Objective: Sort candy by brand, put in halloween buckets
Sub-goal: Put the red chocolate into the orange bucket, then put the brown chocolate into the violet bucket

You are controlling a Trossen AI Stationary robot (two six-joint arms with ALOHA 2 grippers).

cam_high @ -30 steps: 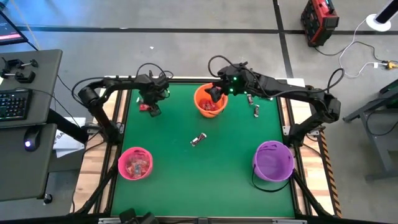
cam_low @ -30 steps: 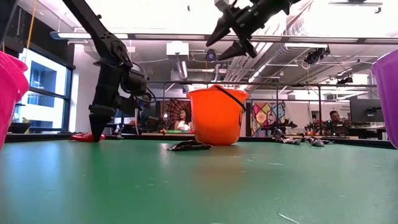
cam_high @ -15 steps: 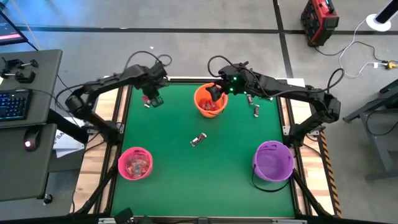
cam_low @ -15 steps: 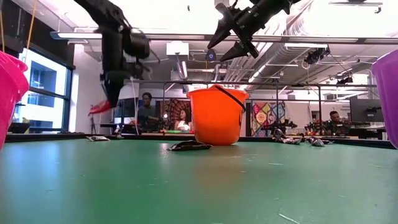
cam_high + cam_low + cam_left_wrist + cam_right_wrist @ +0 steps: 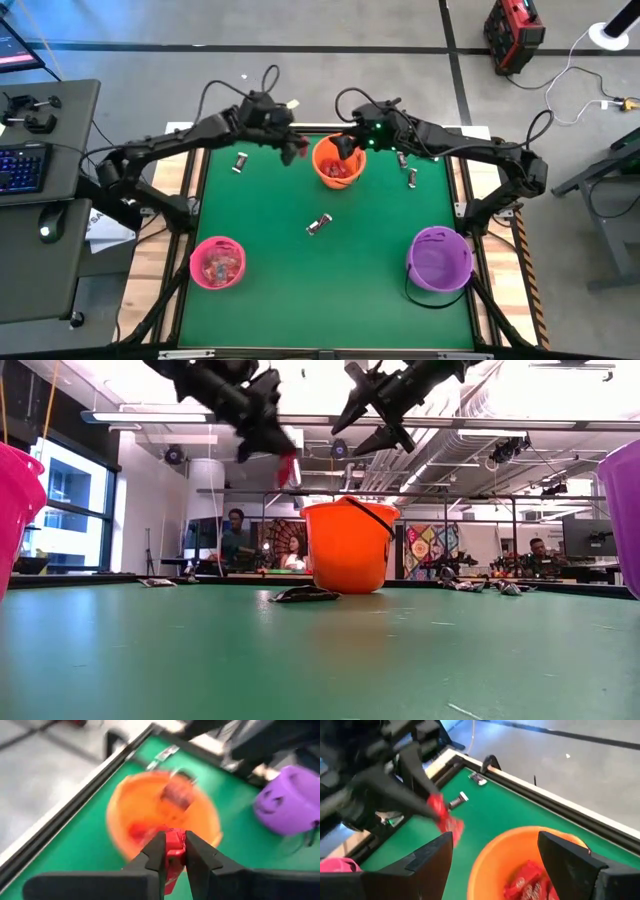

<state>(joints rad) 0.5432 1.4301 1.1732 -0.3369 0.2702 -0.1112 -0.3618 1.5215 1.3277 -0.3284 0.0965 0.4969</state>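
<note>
My left gripper (image 5: 297,150) hangs high beside the left rim of the orange bucket (image 5: 320,160), shut on a red candy (image 5: 288,468). The same candy shows between its fingers in the left wrist view (image 5: 174,847) and in the right wrist view (image 5: 445,817). My right gripper (image 5: 345,150) hovers open above the orange bucket (image 5: 490,850), which has red candies inside. The pink bucket (image 5: 217,262) stands near left with candy in it, the purple bucket (image 5: 438,258) near right. Loose candies lie flat on the green mat: (image 5: 319,224), (image 5: 240,160), (image 5: 408,180). My left gripper pinches the red candy's wrapper (image 5: 173,851) between its two fingers. The fingers slant down toward the orange bucket. The candy is lifted clear of the table, and its free end (image 5: 289,472) hangs below the fingertips.
The orange bucket (image 5: 347,550) stands at the far middle of the mat with its dark handle down against its side. A dark candy (image 5: 305,595) lies in front of it. Beyond the table there are desks, cables, a red case (image 5: 515,35) and people in the room behind.
My left gripper has lifted the red candy off the mat at the far left. It has carried the candy up and toward the table's right, to the orange bucket's rim, tipping over as it went. A silvery candy stays where the gripper was.
</note>
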